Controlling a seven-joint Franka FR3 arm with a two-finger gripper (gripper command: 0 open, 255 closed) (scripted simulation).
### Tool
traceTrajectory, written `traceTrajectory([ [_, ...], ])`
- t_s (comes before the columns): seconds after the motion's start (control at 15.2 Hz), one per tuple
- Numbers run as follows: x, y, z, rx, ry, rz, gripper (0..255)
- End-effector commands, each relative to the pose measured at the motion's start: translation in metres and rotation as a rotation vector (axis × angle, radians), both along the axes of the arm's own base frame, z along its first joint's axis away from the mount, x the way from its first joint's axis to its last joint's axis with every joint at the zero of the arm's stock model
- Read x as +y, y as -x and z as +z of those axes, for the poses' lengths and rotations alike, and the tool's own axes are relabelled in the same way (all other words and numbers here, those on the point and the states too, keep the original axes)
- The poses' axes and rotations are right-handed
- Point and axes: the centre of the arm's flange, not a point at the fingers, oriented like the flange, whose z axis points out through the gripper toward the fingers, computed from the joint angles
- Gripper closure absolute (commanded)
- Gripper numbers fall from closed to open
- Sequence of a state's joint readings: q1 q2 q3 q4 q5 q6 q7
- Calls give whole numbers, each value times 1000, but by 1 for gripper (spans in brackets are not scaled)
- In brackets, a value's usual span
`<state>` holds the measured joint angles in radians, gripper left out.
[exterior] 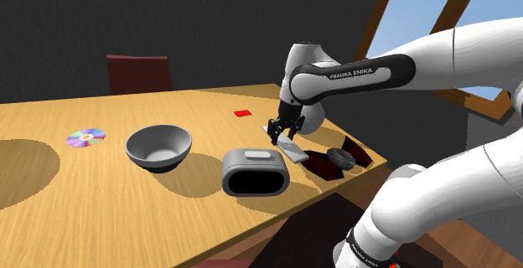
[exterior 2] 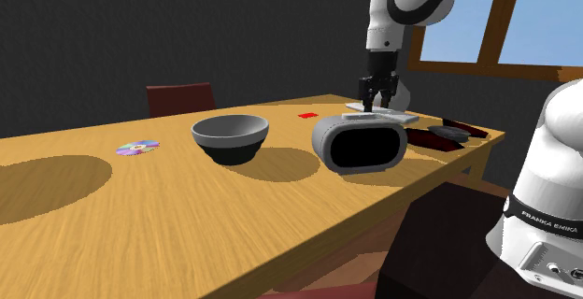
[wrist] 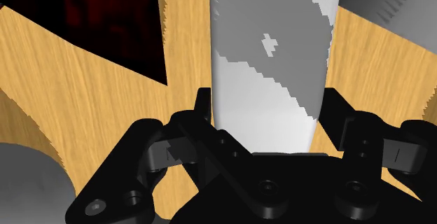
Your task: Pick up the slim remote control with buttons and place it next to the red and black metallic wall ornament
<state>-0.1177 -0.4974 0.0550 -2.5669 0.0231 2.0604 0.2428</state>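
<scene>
The remote (exterior: 290, 147) is a slim pale grey slab near the table's edge by the window, between a grey box and the ornament. My black gripper (exterior: 282, 134) comes down around its middle and is shut on it. In the wrist view the remote (wrist: 266, 61) runs out from between the two fingers (wrist: 202, 107), which clasp its sides. The second exterior view has the gripper (exterior 2: 374, 104) above the remote (exterior 2: 384, 117), just behind the box. The dark red and black ornament (exterior: 333, 159) (exterior 2: 448, 135) lies flat right beside it. Whether the remote touches the wood I cannot tell.
A rounded grey box with a dark hollow front (exterior: 255, 172) stands close to the remote. A grey bowl (exterior: 158, 146), a shiny disc (exterior: 85, 137) and a small red square (exterior: 242, 113) lie on the wooden table (exterior: 100, 208). A dark red chair (exterior: 138, 74) stands behind it.
</scene>
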Motion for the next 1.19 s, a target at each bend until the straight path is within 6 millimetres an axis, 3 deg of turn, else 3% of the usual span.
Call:
traceTrajectory([
  [0.0, 0, 6, -7, 0, 0, 0, 255],
  [0.99, 0, 6, -87, 0, 0, 0, 255],
  [1.12, 0, 6, -90, 0, 0, 0, 255],
])
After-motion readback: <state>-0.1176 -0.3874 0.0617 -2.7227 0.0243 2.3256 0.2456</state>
